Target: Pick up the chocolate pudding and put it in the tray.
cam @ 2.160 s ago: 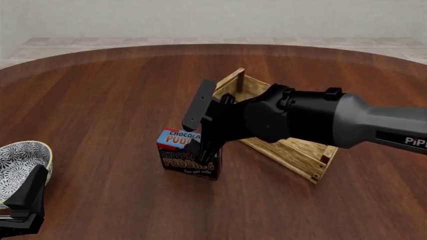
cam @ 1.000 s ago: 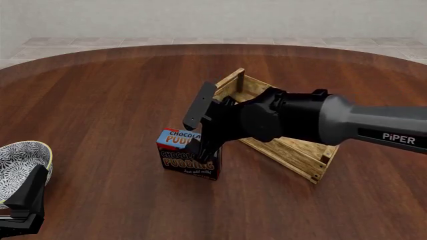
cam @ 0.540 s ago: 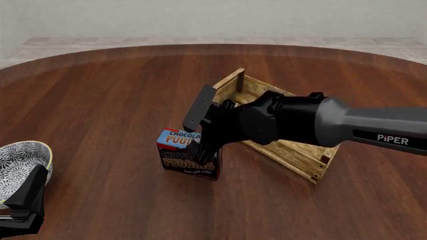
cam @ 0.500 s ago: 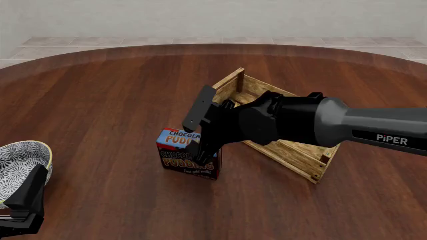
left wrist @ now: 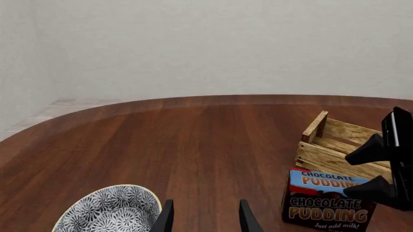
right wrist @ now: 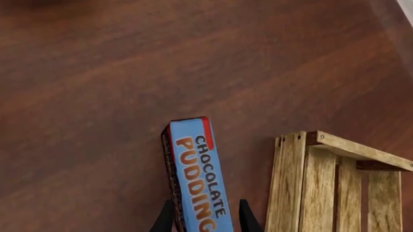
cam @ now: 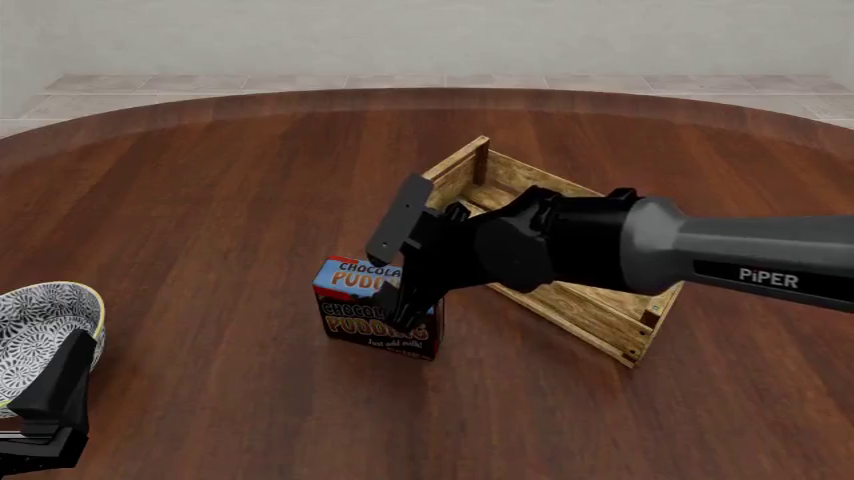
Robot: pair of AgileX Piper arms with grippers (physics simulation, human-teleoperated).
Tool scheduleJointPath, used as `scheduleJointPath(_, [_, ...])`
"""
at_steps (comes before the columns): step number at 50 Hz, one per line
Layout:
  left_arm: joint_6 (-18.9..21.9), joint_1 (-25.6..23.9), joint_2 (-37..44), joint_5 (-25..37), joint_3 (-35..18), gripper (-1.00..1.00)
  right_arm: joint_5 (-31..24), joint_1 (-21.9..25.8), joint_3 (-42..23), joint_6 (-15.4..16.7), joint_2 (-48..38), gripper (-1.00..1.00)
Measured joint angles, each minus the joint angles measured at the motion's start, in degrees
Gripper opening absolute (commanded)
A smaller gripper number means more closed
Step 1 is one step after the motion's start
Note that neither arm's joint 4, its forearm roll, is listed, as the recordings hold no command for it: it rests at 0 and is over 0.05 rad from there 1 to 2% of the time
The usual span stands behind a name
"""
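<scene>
The right gripper [cam: 395,292] is down at the chocolate pudding [cam: 370,318] beside the tray [cam: 587,300]; the left gripper [left wrist: 204,220] stands apart.

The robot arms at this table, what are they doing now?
The right hand is down at the chocolate pudding, one finger on each side of its narrow top; a firm grip cannot be confirmed. The carton stands on the table beside the tray. The left hand is open and idle near the patterned bowl.
</scene>
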State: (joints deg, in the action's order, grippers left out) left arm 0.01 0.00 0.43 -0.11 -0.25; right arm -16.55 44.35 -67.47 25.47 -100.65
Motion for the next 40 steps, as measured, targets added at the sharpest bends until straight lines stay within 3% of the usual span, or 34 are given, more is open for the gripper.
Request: scheduleJointPath(40, [0.00, 0.00, 0.00, 0.00, 0.00, 1.00, 1.51, -0.66, 0.91, -1.09, -2.41, 1.00])
